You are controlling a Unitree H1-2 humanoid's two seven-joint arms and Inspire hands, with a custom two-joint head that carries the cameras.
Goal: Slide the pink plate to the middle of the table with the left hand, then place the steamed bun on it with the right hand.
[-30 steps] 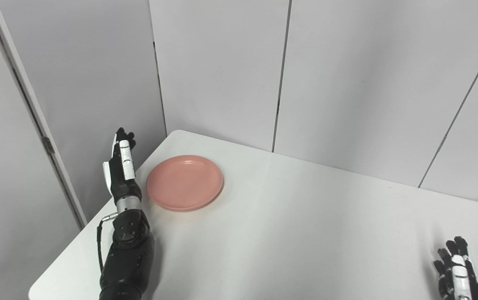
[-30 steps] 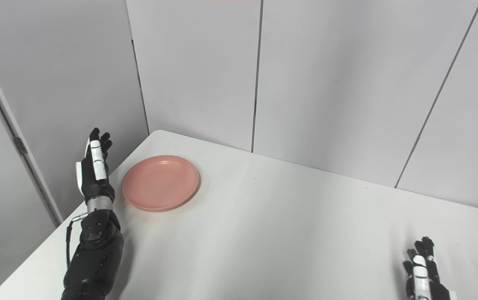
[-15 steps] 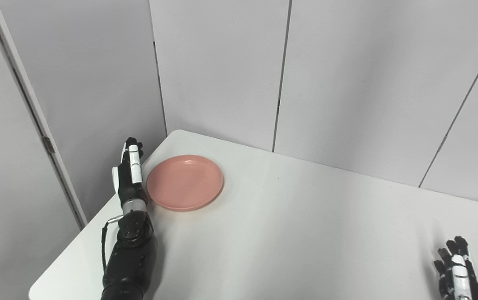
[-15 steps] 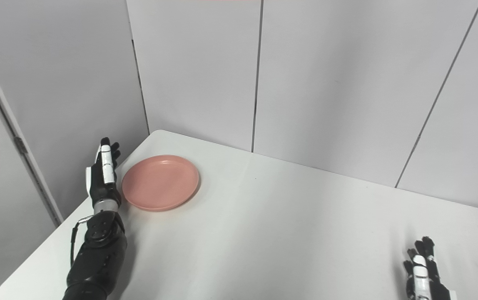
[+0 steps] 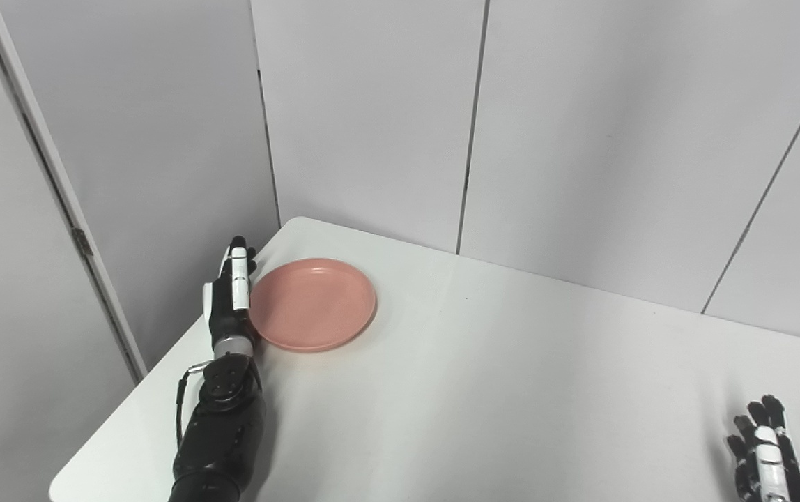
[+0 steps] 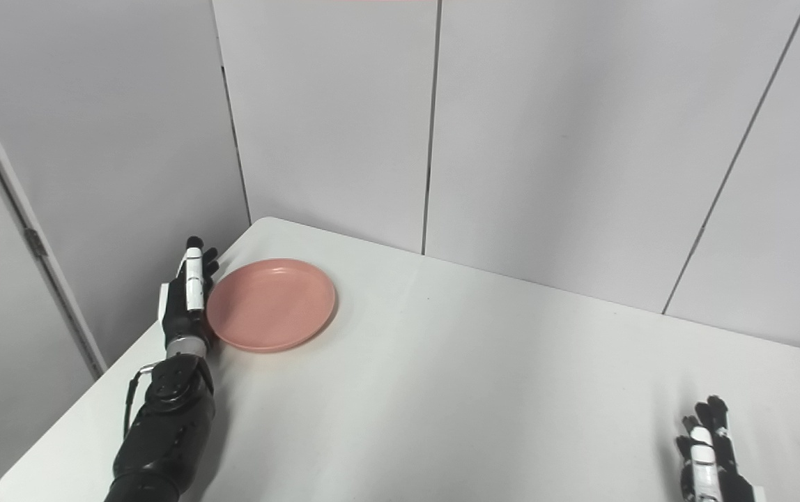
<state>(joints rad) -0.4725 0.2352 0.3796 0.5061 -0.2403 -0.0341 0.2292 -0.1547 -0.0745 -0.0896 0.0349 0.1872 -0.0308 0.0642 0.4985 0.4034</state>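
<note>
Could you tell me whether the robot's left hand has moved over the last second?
Yes. The left hand has moved rightward from the white table's left edge, up against the round pink plate's left rim.

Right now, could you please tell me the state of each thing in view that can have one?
Plate: empty, flat on the table near its far left corner, not yet in the middle.
Left hand: open, fingers straight, edge-on against the plate's left rim.
Right hand: open, holding nothing, low at the near right.
Bun: not in view.
</note>
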